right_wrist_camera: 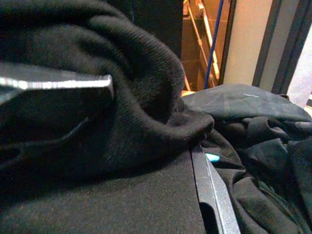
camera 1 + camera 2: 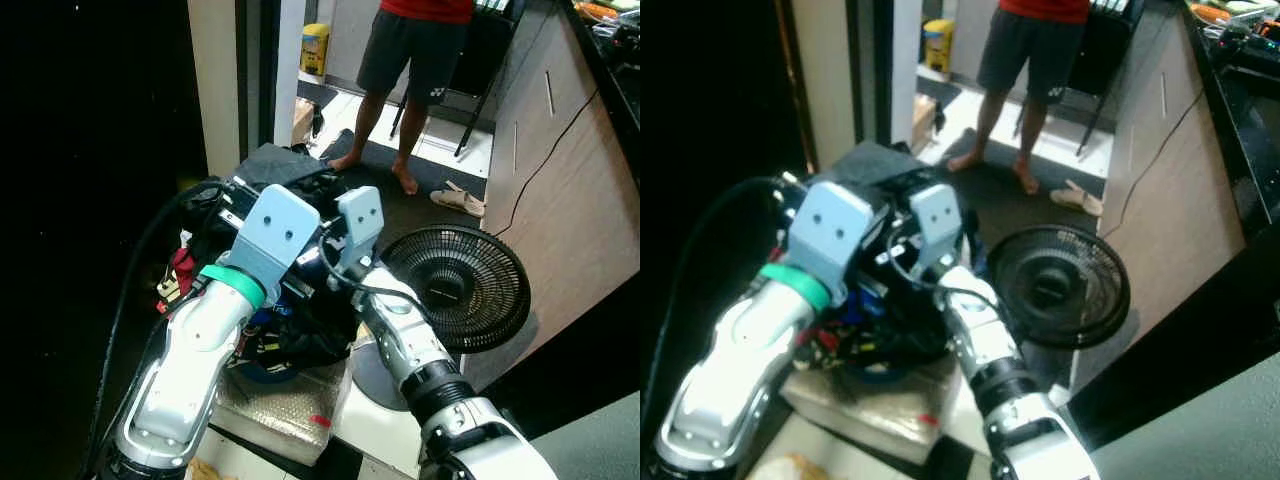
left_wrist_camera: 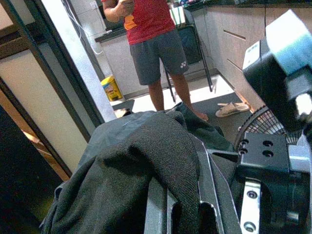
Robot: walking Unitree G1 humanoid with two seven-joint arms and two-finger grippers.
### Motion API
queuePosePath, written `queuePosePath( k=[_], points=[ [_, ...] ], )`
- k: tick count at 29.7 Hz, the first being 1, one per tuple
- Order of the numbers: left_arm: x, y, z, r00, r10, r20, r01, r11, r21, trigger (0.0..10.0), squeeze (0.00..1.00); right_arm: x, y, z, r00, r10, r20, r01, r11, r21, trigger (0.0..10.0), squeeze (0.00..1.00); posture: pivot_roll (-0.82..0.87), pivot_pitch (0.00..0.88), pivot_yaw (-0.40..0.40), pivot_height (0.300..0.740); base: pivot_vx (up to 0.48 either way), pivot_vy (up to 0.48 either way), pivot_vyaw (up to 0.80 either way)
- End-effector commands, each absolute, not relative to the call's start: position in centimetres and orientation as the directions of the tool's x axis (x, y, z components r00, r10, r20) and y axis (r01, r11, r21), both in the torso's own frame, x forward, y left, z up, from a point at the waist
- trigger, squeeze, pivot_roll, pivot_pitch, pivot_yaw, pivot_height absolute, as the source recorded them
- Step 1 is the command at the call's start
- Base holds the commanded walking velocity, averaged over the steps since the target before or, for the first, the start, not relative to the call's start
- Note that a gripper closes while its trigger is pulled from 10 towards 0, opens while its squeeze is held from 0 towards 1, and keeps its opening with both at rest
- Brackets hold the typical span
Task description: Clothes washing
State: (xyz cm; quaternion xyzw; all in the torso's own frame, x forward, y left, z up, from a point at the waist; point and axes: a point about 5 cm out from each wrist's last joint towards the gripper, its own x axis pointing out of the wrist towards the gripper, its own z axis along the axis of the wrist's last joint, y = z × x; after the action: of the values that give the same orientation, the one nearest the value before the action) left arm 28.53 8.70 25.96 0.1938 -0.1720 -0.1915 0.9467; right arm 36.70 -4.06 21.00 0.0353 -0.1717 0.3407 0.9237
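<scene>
Nearest the lens: two silver forearms, green band on the left one, reaching forward into a heap of dark clothes (image 2: 290,165). Left gripper (image 3: 195,204) buried in the pile, charcoal knit draped right over its black fingers (image 3: 158,209). Right gripper (image 1: 146,161) likewise swamped, black fabric folded thickly between and over its fingers, one metal edge glinting above the cloth, another below. Appear closed on the bundle from both sides, each with a fold of cloth between the jaws; exact gap hidden under the fabric, so narrow at a guess, no more.

Clothes bunched ahead of and around both sets of jaws, resting in a heap over a bubble-wrapped box (image 2: 265,365) with red and dark bits (image 2: 180,270) spilling beside the left wrist. Soft, limp, light stuff by the look of it: sure to sag, trail and slip out in loose ends if pinched at an edge. Better taken deep in the thick central folds, squeezed from both sides as one bundle.

Just beyond the right gripper, a black floor fan (image 2: 455,285) standing near the pile; risk of a trailing sleeve snagging its grille. Farther off, past the jaws, a person (image 2: 410,60) in a red shirt and grey shorts standing barefoot, sandals (image 2: 458,200) close by, yellow container (image 2: 314,48) against the far wall.
</scene>
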Motion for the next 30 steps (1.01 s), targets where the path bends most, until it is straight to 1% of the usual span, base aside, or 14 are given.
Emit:
queuePosePath(
  k=[1,6,7,8,9,10,14,15,16,17,20,23,27,30],
  points=[
    [28.5,8.5,25.8,0.863,-0.441,0.248,0.307,0.846,0.435,10.0,0.0,36.6,-4.6,21.0,0.714,0.6,0.361,-0.633,0.773,-0.033,0.0,0.0,0.15,0.094,-0.043,0.74,0.0,0.0,0.0],
    [28.4,8.5,25.8,0.861,-0.442,0.252,0.306,0.845,0.438,10.0,0.0,36.2,-5.0,22.4,0.692,0.583,0.426,-0.642,0.767,-0.009,0.0,0.0,0.15,0.094,-0.043,0.74,0.0,0.0,0.0],
    [28.3,8.5,26.0,0.854,-0.448,0.264,0.307,0.844,0.44,10.0,0.0,35.9,-5.4,23.6,0.673,0.571,0.469,-0.645,0.764,-0.005,2.3,0.0,0.16,0.097,-0.042,0.74,0.0,0.0,0.0],
    [28.2,8.5,26.2,0.847,-0.455,0.276,0.309,0.843,0.441,10.0,0.0,35.6,-5.9,24.7,0.655,0.559,0.509,-0.647,0.762,-0.004,10.0,0.0,0.16,0.097,-0.042,0.74,0.0,0.0,0.0],
    [28.2,8.5,26.2,0.847,-0.455,0.276,0.309,0.843,0.441,10.0,0.0,35.6,-5.9,24.7,0.655,0.559,0.509,-0.647,0.762,-0.004,10.0,0.0,0.16,0.097,-0.042,0.74,0.0,0.0,0.0],
    [28.0,8.3,26.5,0.834,-0.466,0.294,0.317,0.842,0.436,10.0,0.0,35.2,-6.6,26.3,0.63,0.539,0.559,-0.647,0.762,-0.007,10.0,0.0,0.16,0.097,-0.04,0.74,0.0,0.0,0.0],
    [27.7,8.2,26.9,0.817,-0.481,0.318,0.33,0.842,0.426,10.0,0.0,34.7,-7.8,28.2,0.596,0.514,0.617,-0.639,0.769,-0.022,10.0,0.0,0.16,0.096,-0.036,0.74,0.0,0.0,0.0],
    [27.4,7.9,27.3,0.793,-0.501,0.346,0.344,0.837,0.424,10.0,0.0,34.2,-9.4,30.5,0.562,0.475,0.677,-0.608,0.792,-0.052,10.0,0.0,0.15,0.096,-0.032,0.74,0.0,0.0,0.0],
    [27.4,7.9,27.3,0.793,-0.501,0.346,0.344,0.837,0.424,10.0,0.0,34.2,-9.4,30.5,0.562,0.475,0.677,-0.608,0.792,-0.052,10.0,0.0,0.15,0.096,-0.032,0.74,0.0,0.0,0.0],
    [27.2,7.7,27.6,0.78,-0.511,0.361,0.352,0.835,0.422,10.0,0.0,33.8,-10.1,31.7,0.542,0.457,0.705,-0.59,0.805,-0.069,10.0,0.0,0.15,0.096,-0.03,0.74,0.0,0.0,0.0],
    [27.1,7.6,27.7,0.772,-0.517,0.371,0.357,0.834,0.421,10.0,0.0,33.6,-10.5,32.4,0.53,0.447,0.72,-0.579,0.812,-0.078,10.0,0.0,0.15,0.096,-0.029,0.74,0.0,0.0,0.0],
    [27.0,7.2,28.4,0.746,-0.534,0.399,0.373,0.831,0.413,10.0,0.0,32.8,-11.7,34.5,0.488,0.416,0.767,-0.518,0.846,-0.13,10.0,0.0,0.14,0.094,-0.024,0.74,0.0,0.0,0.0],
    [27.0,6.9,29.2,0.728,-0.535,0.428,0.375,0.834,0.405,10.0,0.0,32.3,-12.6,35.6,0.472,0.398,0.787,-0.454,0.875,-0.17,10.0,0.0,0.14,0.093,-0.023,0.74,0.0,0.0,0.0],
    [27.0,6.9,29.9,0.716,-0.523,0.462,0.36,0.844,0.398,10.0,0.0,31.9,-13.3,36.3,0.463,0.373,0.804,-0.423,0.89,-0.17,10.0,0.0,0.14,0.093,-0.023,0.74,0.0,0.0,0.0]
  ],
)
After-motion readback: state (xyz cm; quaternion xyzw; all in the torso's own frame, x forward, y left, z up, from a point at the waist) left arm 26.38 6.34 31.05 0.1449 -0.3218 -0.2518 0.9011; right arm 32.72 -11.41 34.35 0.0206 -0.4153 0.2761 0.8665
